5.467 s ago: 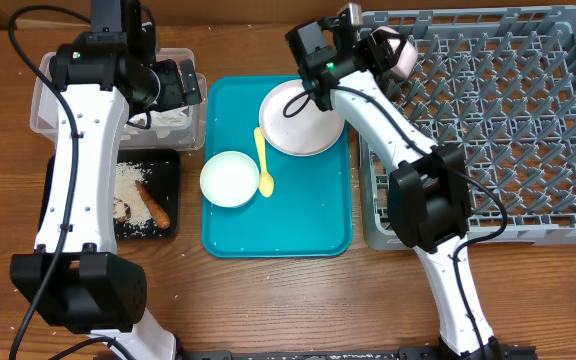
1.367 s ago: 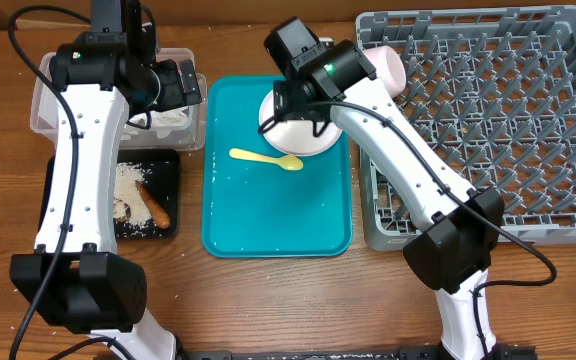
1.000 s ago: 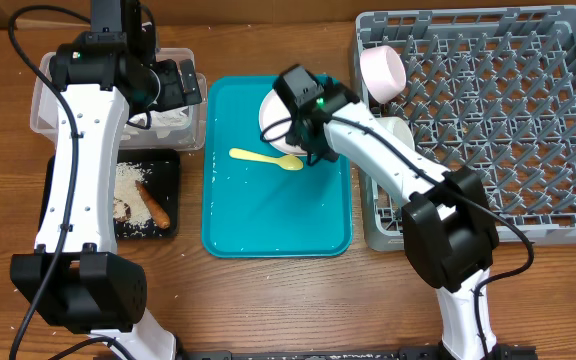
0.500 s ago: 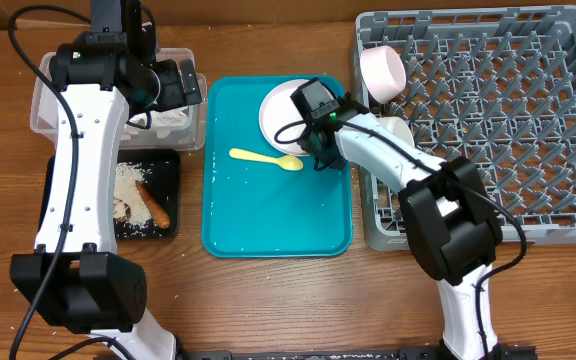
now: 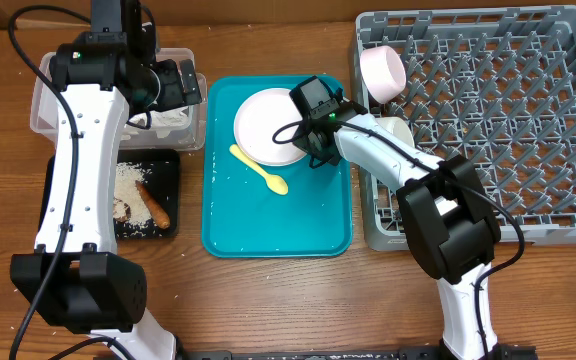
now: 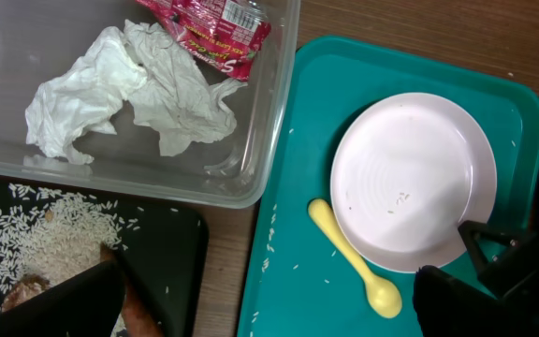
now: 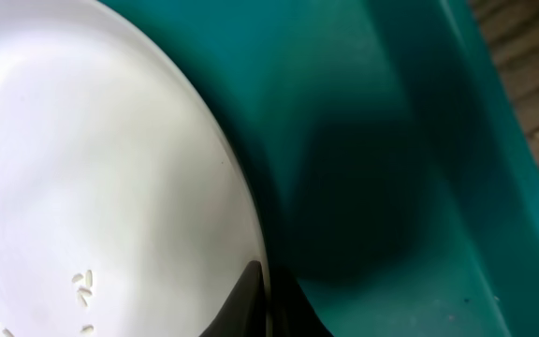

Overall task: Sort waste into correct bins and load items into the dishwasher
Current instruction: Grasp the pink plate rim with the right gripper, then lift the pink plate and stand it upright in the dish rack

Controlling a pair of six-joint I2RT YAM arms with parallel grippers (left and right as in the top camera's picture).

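Note:
The white plate (image 5: pixel 266 126) lies on the teal tray (image 5: pixel 268 225), and my right gripper (image 5: pixel 312 146) is shut on its right rim. In the right wrist view the two fingertips (image 7: pixel 251 292) pinch the plate (image 7: pixel 92 168) edge, with a few rice grains on it. The yellow spoon (image 5: pixel 260 169) lies slanted just below the plate. My left gripper (image 5: pixel 175 84) hangs open over the clear tub (image 5: pixel 43 100), holding nothing. The napkin (image 6: pixel 129 89) and red wrapper (image 6: pixel 215 23) lie in the tub (image 6: pixel 269 140). Rice and brown chunks sit in the black tray (image 5: pixel 165 180).
The grey dish rack (image 5: pixel 498 120) fills the right side, with a small cup (image 5: pixel 382 69) on its side at the far-left corner and a white bowl (image 5: pixel 396 130) by its left edge. Loose rice grains dot the teal tray (image 6: pixel 298 281).
My right gripper has closed on the plate's rim. The plate has slid left on the tray, and the spoon has swung from lying level to slanting down-right. The left arm has not moved.

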